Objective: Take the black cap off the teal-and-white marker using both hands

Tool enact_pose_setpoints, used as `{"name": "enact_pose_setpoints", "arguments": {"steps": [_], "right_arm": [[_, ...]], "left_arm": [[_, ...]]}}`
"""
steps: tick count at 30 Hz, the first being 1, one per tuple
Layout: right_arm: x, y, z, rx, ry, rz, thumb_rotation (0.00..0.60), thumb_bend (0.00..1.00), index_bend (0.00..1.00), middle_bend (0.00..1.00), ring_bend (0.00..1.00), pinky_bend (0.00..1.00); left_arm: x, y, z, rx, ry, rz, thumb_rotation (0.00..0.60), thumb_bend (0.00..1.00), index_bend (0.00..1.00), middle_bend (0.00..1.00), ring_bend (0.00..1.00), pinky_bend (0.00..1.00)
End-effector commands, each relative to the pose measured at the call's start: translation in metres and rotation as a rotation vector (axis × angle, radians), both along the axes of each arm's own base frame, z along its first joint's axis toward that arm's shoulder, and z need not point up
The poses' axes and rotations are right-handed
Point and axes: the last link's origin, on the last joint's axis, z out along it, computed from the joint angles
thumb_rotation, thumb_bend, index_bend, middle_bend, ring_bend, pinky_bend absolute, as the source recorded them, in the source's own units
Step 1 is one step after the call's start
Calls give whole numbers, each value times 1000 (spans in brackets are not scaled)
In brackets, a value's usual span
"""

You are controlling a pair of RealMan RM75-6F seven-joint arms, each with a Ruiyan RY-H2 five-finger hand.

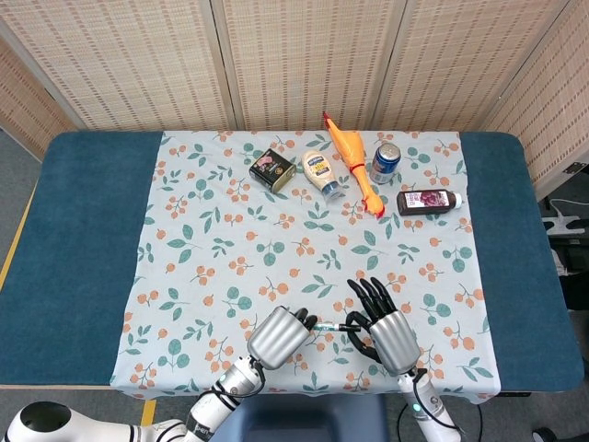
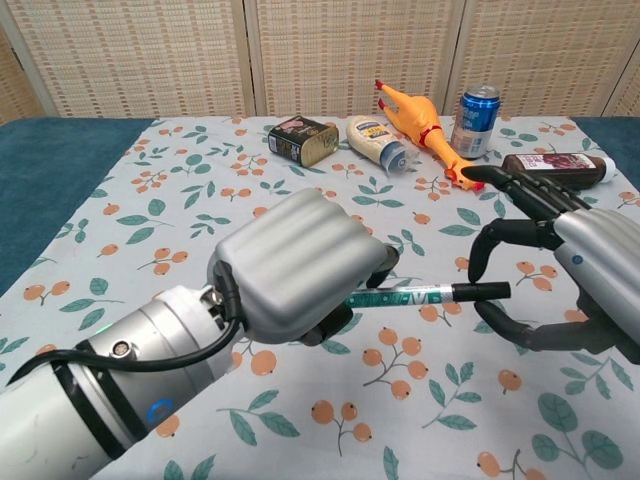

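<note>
- Open floral cloth [image 1: 230, 267] is lying ahead of both hands.
- Tin [image 1: 272, 170], mayonnaise bottle [image 1: 320, 172], rubber chicken [image 1: 352, 161], can [image 1: 386, 162] and dark bottle [image 1: 429, 200] are crowding the far edge.

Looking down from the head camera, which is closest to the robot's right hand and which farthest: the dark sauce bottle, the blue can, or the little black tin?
From the right hand:
1. Dark sauce bottle, lying ahead, slightly to the right.
2. Blue can, standing farther back, near the cloth's far edge.
3. Black tin, far back and off to the left.

marker [image 2: 415, 296] in left hand [image 2: 298, 268] | right hand [image 2: 560, 270] beside cap [image 2: 482, 292]
</note>
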Motion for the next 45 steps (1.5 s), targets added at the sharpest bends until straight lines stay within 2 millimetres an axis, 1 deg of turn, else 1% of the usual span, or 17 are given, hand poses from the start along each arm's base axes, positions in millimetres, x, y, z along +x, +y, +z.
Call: {"name": "enact_pose_setpoints", "arguments": {"steps": [1,5,9,16,25,29,32,37,40,45], "right_arm": [[0,0,-1,2,0,-1,600,251,558,38,0,33],[0,0,-1,-1,-8,0,600,250,629,62,0,42],[0,1,1,-8,-12,3,600,250,671,75,0,45],[-3,4,10,-28,-11,8,600,250,696,80,0,46],[-10,7,30,-72,10,8,600,250,703,81,0,46],[-18,3,38,-95,61,-16,600,250,703,81,0,46],[-23,-2,38,-88,103,-41,600,250,703,81,0,46],[-32,-18,27,-44,177,-106,600,250,694,81,0,46],[-34,-24,20,-28,216,-121,600,250,665,81,0,47],[-37,-24,12,-7,262,-144,600,251,518,84,0,46]], "left_arm": [[0,0,0,-2,-2,1,600,433,781,988,1000,1000],[1,-1,0,-5,-8,2,600,433,782,988,1000,1000],[1,1,1,-2,-13,4,600,434,781,988,1000,1000],[-1,11,3,23,-6,12,600,434,781,988,1000,1000],[-8,22,5,36,5,27,600,436,781,988,1000,1000],[-18,30,3,53,47,32,600,434,781,988,1000,1000],[-27,38,-4,72,99,35,600,434,771,976,1000,1000],[-42,51,-18,87,150,49,600,434,703,899,1000,1000],[-47,55,-22,82,154,62,600,434,631,826,1000,1000],[-53,56,-29,62,165,63,600,434,489,700,1000,1000]]}}
